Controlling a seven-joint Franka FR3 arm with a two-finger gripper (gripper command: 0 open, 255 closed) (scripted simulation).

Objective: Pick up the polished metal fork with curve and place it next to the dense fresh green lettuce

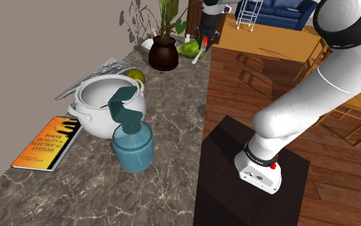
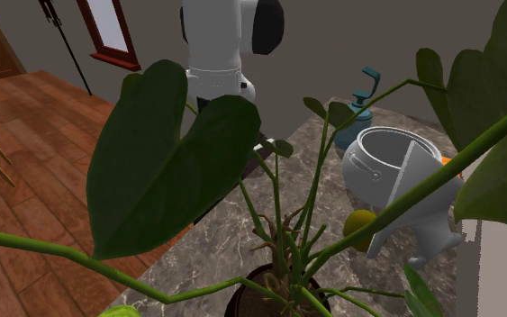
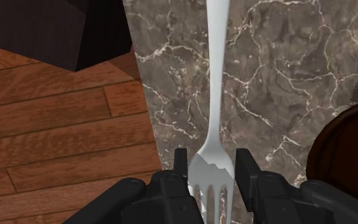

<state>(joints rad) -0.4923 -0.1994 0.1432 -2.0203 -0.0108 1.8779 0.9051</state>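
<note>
On my shoulder feed, starting at the left, an orange book (image 1: 46,144) lies flat on the marble counter (image 1: 166,128). Just right of it stands a white pot (image 1: 95,106), with a teal spray bottle (image 1: 133,146) touching its near side. Farther back is a potted plant (image 1: 164,54) in a dark round planter, and the green lettuce (image 1: 188,49) lies just right of that at the counter's far end. The fork (image 3: 214,95) is right of the lettuce, by the counter's edge. On my wrist feed the pincer (image 3: 212,159) is clamped on the fork's head, one black finger against each side. The pale handle runs straight away from the fingers over the marble, with wooden floor (image 3: 56,127) beside the counter's edge. The arm (image 1: 301,103) rises from the black stand (image 1: 236,173) at near right, bends high at the elbow, and stretches away to the far end of the counter, where the hand points down.
</note>
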